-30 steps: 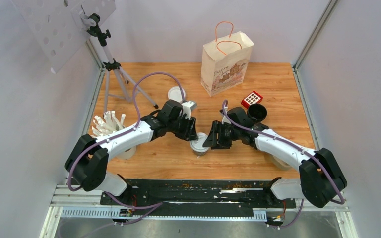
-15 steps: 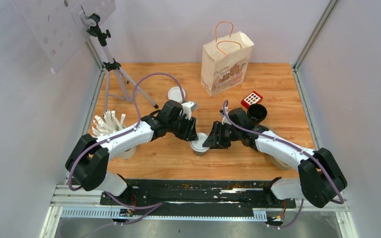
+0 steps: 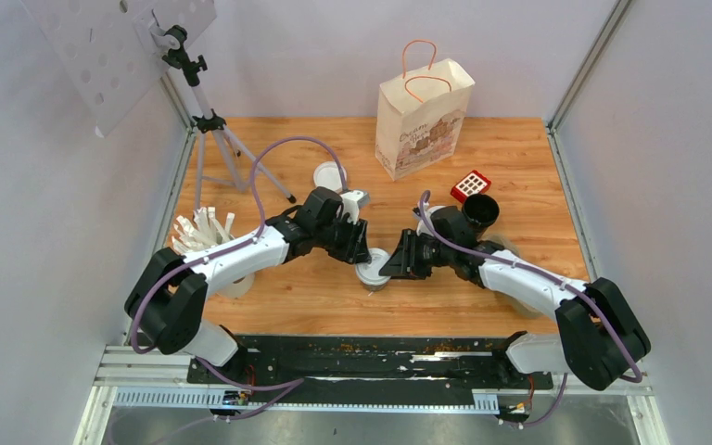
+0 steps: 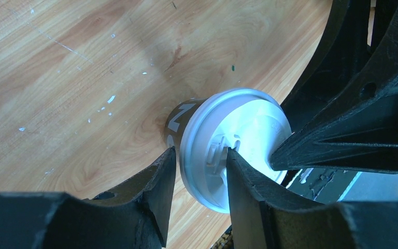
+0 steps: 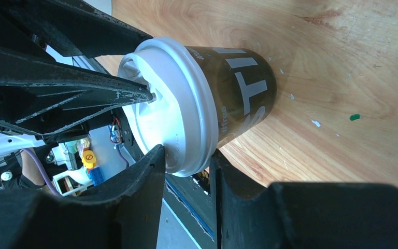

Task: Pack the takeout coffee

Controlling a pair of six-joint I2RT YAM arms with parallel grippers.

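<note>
The cup (image 5: pixel 238 98) is printed dark brown with white lettering; its lid (image 4: pixel 249 129) is coloured white; the table (image 4: pixel 57 78) is wood-grained.

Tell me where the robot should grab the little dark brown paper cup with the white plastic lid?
Grab the dark brown paper cup around its round wall, below the white plastic lid, coming from the side. It stands upright, and the lid's thin rim might pop off.
</note>
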